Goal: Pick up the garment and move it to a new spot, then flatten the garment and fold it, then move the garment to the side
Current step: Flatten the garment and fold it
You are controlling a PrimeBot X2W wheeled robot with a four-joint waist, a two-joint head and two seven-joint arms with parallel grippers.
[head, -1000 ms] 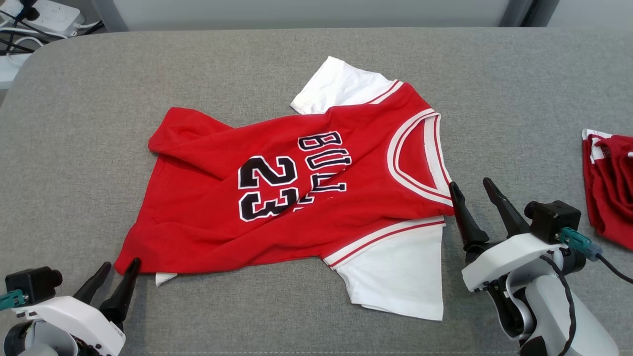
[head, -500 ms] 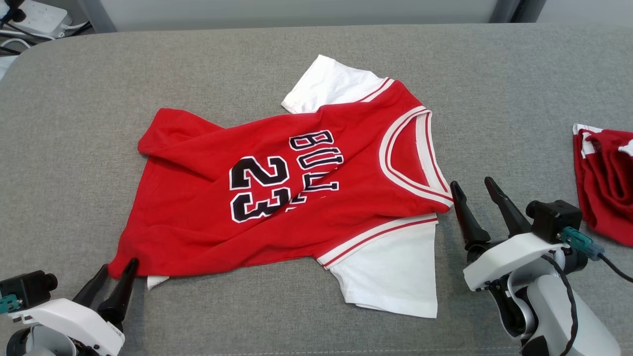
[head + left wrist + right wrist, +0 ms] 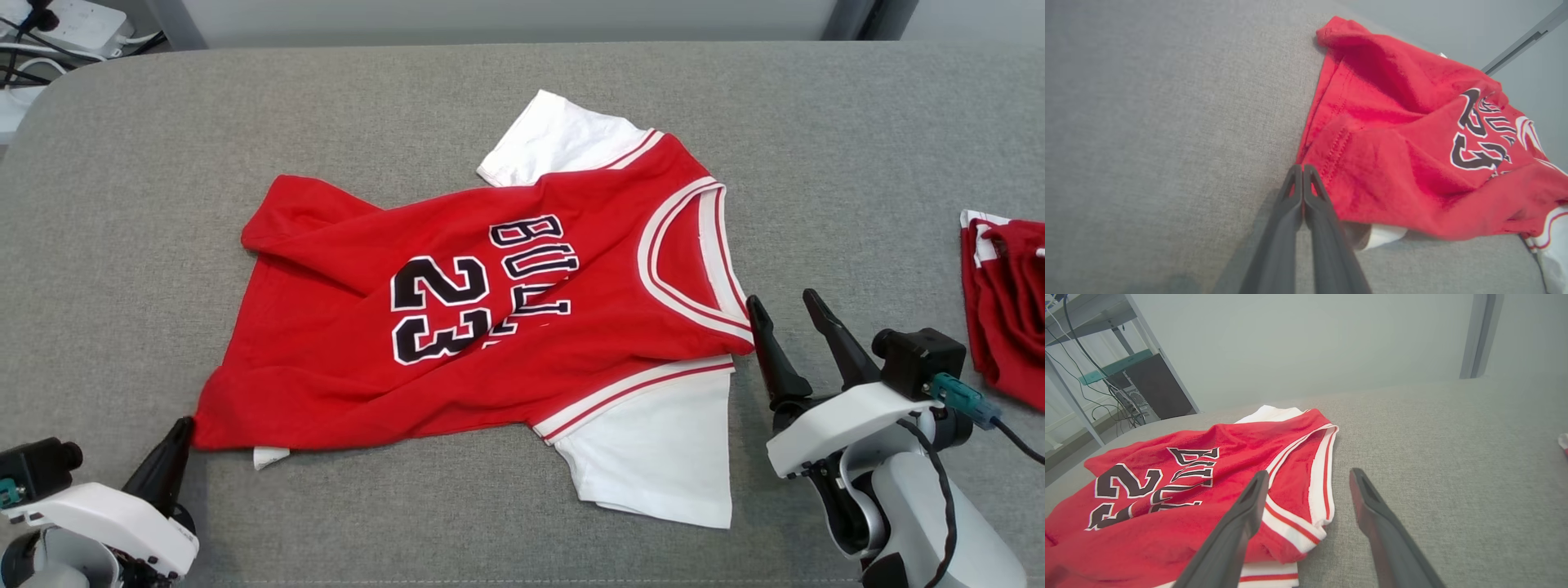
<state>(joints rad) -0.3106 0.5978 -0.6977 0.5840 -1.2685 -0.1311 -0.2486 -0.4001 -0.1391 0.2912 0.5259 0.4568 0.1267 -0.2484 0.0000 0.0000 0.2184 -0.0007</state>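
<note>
The garment [image 3: 490, 327] is a red jersey with white sleeves and a black "23", lying spread but creased across the grey padded table [image 3: 122, 204]. My left gripper [image 3: 184, 425] is shut at the near-left hem corner. In the left wrist view its tips [image 3: 1302, 166] meet right at the edge of the garment [image 3: 1392, 163], pinching just the corner. My right gripper [image 3: 785, 306] stands open just right of the collar, apart from the cloth. In the right wrist view the right gripper [image 3: 1310, 477] has one finger over the garment [image 3: 1167, 498] at its collar and the other over bare table.
A second bundle of red and white cloth [image 3: 1008, 302] lies at the table's right edge. A power strip with cables [image 3: 73, 24] sits beyond the far-left corner. A white label [image 3: 269, 457] pokes out under the hem.
My left gripper has gone from open to shut at the garment's near-left hem corner. The right gripper stays open in place. The head camera shifted slightly.
</note>
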